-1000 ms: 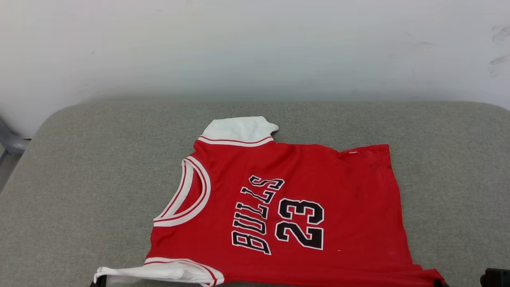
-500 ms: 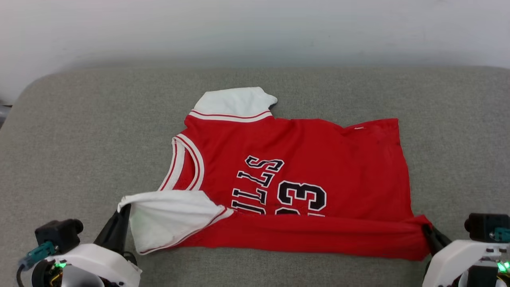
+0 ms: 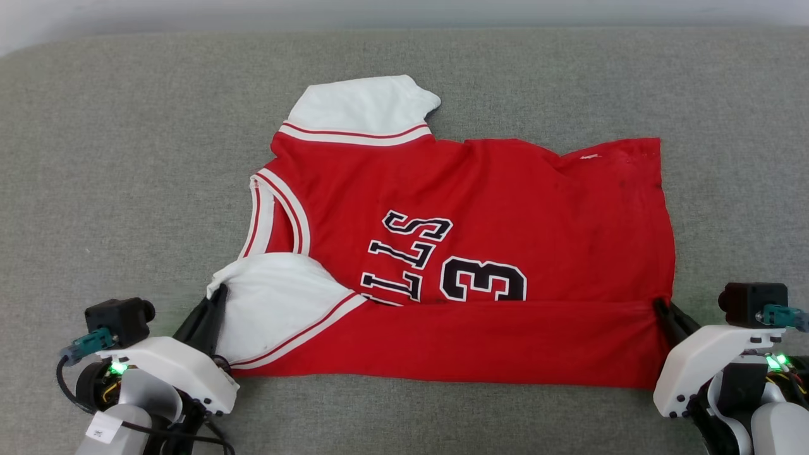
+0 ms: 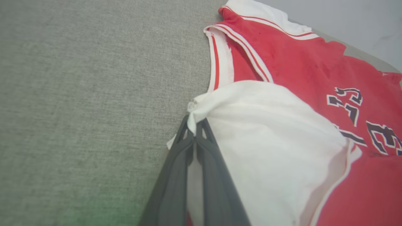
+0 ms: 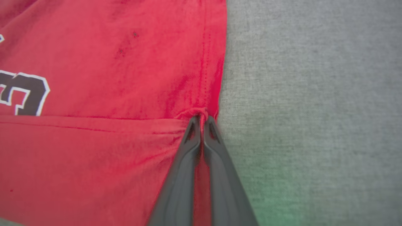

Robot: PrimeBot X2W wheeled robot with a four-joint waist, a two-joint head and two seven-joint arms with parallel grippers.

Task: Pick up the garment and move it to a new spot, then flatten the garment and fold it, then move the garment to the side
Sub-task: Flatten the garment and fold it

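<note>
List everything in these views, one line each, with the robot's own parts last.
garment: one, red with white sleeves and black lettering, spread across the middle of the padded surface, near edge folded over part of the lettering
padded surface: one, grey fabric, under the garment and extending past it on all sides
wall: one, pale, a strip beyond the surface's far edge
left gripper: one, dark fingers on a white housing, lower left, shut on the garment's white sleeve corner
right gripper: one, dark fingers on a white housing, lower right, shut on the garment's red hem corner
</note>
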